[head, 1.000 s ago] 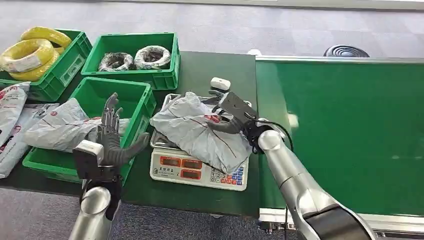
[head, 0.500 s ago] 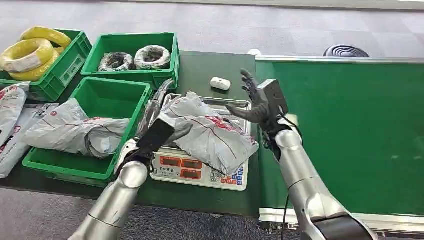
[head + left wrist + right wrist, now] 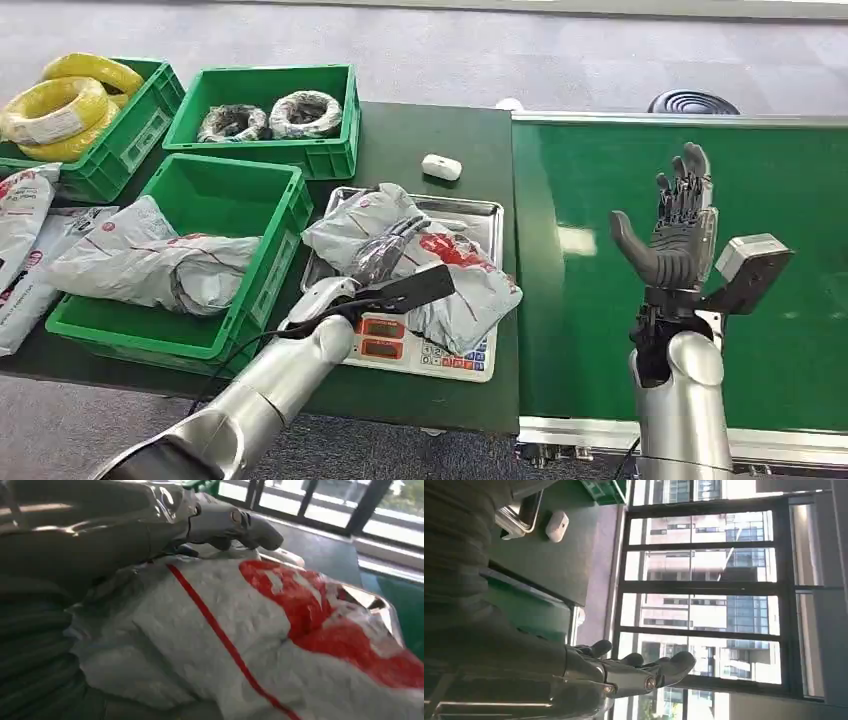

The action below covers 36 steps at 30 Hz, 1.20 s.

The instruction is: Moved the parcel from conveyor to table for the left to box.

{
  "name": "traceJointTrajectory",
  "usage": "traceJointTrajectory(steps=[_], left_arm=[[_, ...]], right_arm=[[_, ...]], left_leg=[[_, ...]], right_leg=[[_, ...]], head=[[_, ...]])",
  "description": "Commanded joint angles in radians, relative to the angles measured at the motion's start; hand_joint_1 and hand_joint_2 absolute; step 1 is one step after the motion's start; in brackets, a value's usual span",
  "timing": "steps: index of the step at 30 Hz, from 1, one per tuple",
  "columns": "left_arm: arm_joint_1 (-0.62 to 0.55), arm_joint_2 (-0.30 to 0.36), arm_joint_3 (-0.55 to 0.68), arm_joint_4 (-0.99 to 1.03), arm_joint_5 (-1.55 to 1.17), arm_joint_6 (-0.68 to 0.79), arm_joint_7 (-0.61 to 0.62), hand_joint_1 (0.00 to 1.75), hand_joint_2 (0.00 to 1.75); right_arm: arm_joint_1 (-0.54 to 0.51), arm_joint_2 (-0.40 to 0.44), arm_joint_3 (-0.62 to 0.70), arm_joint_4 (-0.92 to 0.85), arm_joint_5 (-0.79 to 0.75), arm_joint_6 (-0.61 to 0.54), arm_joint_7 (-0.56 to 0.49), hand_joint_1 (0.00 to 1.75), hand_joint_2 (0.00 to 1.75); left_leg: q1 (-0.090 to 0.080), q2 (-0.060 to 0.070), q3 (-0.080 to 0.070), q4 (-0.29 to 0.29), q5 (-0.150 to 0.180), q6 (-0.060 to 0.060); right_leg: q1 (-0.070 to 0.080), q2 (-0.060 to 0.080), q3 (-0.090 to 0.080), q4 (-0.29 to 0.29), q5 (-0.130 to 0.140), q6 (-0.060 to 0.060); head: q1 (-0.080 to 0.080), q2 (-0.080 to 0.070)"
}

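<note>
on the steel tray of the weighing scale (image 3: 400, 345), at the table's edge beside the conveyor (image 3: 700, 180), the grey parcel (image 3: 455, 285) with its red print lay crumpled, its long axis running slantwise from the far-left corner of the tray toward the near-right corner, by the belt. the left hand (image 3: 385, 255) was right on top of it, fingers laid flat and spread along the plastic; the left wrist view showed the thumb (image 3: 235, 525) arched over the parcel (image 3: 260, 645) and touching it, but whether anything was truly pinched i could not tell, so call it resting, not gripping. the right hand (image 3: 675, 235) stood well apart, upright over the green belt, palm open and fingers wide, holding nothing. so the left was plainly the nearer hand, with the parcel directly beneath it. the green box (image 3: 215, 195) that already held another grey bag (image 3: 150, 262) sat just beside the scale on the robot's left, so the coming move looked like a short sideways carry that way, and it would want a real closing of the fingers across the parcel's narrow width first, since the slick bag could slide.
</note>
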Motion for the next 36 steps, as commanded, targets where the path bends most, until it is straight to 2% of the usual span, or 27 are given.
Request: traceJointTrajectory(steps=[1,2,3,4,9,13,17,19,23,26,28,29,30,31,32,33,35,36], left_arm=[[-0.028,-0.011,-0.072,0.202,-0.034,0.044,0.004,1.71,1.75],[-0.014,-0.005,-0.044,0.165,-0.015,0.091,-0.02,1.68,1.75],[0.011,0.008,-0.009,0.101,0.003,0.171,-0.064,1.75,1.75],[0.012,0.016,-0.001,0.083,0.007,0.176,-0.07,1.75,1.75],[0.12,0.086,0.085,-0.256,0.089,0.223,-0.114,1.75,1.75],[0.175,0.127,0.161,-0.515,0.163,0.305,-0.167,1.75,1.75],[0.178,0.158,0.221,-0.636,0.16,0.395,-0.172,1.75,1.75],[0.159,0.195,0.265,-0.645,0.135,0.417,-0.129,1.75,1.75],[0.15,0.244,0.381,-0.626,0.186,0.429,-0.133,1.75,1.75],[0.15,0.272,0.428,-0.597,0.094,0.467,-0.104,1.69,1.75],[0.136,0.297,0.47,-0.538,-0.086,0.505,0.007,1.64,1.75],[0.137,0.307,0.479,-0.535,-0.083,0.507,0.003,1.61,1.75],[0.12,0.32,0.5,-0.484,-0.135,0.485,0.051,1.66,1.75],[0.09,0.336,0.509,-0.401,-0.217,0.399,0.148,1.71,1.75],[0.079,0.343,0.518,-0.372,-0.217,0.396,0.14,1.69,1.75],[0.053,0.351,0.527,-0.304,-0.257,0.343,0.197,1.71,1.75],[0.02,0.359,0.554,-0.208,-0.267,0.298,0.221,1.69,1.75],[-0.015,0.36,0.564,-0.121,-0.292,0.266,0.235,1.59,1.75]], right_arm=[[0.049,0.019,-0.04,-0.06,-0.007,0.024,0.017,0.0,1.75],[0.049,0.018,-0.026,-0.043,-0.009,0.044,0.035,0.0,1.75],[0.045,0.021,-0.011,-0.013,-0.01,0.059,0.047,0.0,1.75],[0.045,0.027,-0.006,0.001,-0.01,0.06,0.048,0.0,1.75],[0.011,0.031,0.02,0.102,-0.007,0.067,0.048,0.0,1.75],[0.045,0.041,0.013,0.062,-0.008,0.063,0.048,0.0,1.75],[0.083,0.039,-0.008,0.017,-0.012,0.054,0.046,0.0,1.75],[0.109,0.041,-0.018,-0.001,-0.02,0.053,0.046,0.0,1.75],[0.155,0.055,-0.017,0.003,-0.034,0.067,0.056,0.0,1.75],[0.192,0.072,-0.023,0.0,-0.052,0.072,0.063,0.0,1.75],[0.214,0.086,-0.027,-0.006,-0.062,0.078,0.068,0.0,1.75],[0.219,0.088,-0.026,-0.006,-0.062,0.077,0.067,0.0,1.75],[0.223,0.092,-0.022,-0.009,-0.062,0.078,0.068,0.0,1.75],[0.223,0.09,-0.019,-0.01,-0.061,0.08,0.07,0.0,1.75],[0.222,0.09,-0.018,-0.01,-0.061,0.08,0.071,0.0,1.75],[0.221,0.088,-0.016,-0.009,-0.059,0.079,0.076,0.0,1.75],[0.221,0.087,-0.016,-0.014,-0.056,0.078,0.082,0.0,1.75],[0.223,0.089,-0.021,-0.021,-0.056,0.075,0.085,0.0,1.75]], left_leg=[[0.0,0.0,0.002,-0.002,0.002,0.0],[0.0,-0.001,0.002,-0.002,0.002,0.0],[0.0,0.0,0.003,-0.001,0.001,0.0],[0.0,0.001,0.003,-0.002,0.002,0.0],[0.0,0.005,0.005,-0.002,0.001,0.0],[0.0,0.004,0.003,-0.001,0.001,0.0],[0.001,0.003,0.0,0.0,0.001,0.0],[0.001,0.002,-0.001,0.0,0.001,0.001],[0.001,0.004,0.0,-0.001,0.001,0.0],[0.001,0.005,0.002,-0.003,0.001,0.0],[0.001,0.002,0.001,-0.002,0.001,0.0],[0.001,0.004,0.001,-0.002,0.001,0.0],[0.001,0.005,0.002,-0.003,0.002,0.0],[0.001,0.003,0.001,-0.002,0.001,0.0],[0.001,0.004,0.001,-0.002,0.001,0.0],[0.001,0.005,0.002,-0.003,0.002,0.0],[0.001,0.003,0.001,-0.002,0.002,0.0],[0.001,0.004,0.001,-0.002,0.003,0.0]], right_leg=[[0.0,-0.001,0.002,-0.002,0.002,0.0],[0.0,-0.001,0.003,-0.002,0.002,0.0],[0.0,-0.001,0.004,-0.001,0.001,0.0],[0.0,0.001,0.004,-0.002,0.002,0.0],[0.0,0.004,0.004,-0.001,0.002,0.0],[0.0,0.003,0.002,0.0,0.001,0.0],[0.002,0.003,-0.001,0.0,0.001,0.0],[0.001,0.002,-0.001,0.001,0.001,0.0],[0.001,0.004,-0.001,0.0,0.002,0.0],[0.002,0.004,0.001,-0.001,0.002,0.0],[0.002,0.002,0.001,0.0,0.001,0.0],[0.002,0.003,0.0,-0.001,0.001,0.0],[0.002,0.004,0.001,-0.002,0.002,-0.001],[0.002,0.003,0.001,-0.001,0.001,0.0],[0.001,0.003,0.0,0.0,0.001,0.0],[0.002,0.003,0.0,-0.001,0.002,0.0],[0.001,0.001,0.0,0.001,0.001,0.0],[0.002,0.002,0.0,0.0,0.002,0.0]], head=[[0.0,0.0],[0.0,0.0],[0.0,0.0],[0.0,0.0],[0.0,0.0],[0.0,0.0],[0.0,0.0],[0.0,0.0],[0.0,0.0],[0.0,0.0],[0.001,0.0],[0.0,0.0],[0.001,0.0],[0.0,0.0],[0.0,0.0],[0.0,0.0],[0.0,0.0],[0.0,0.0]])
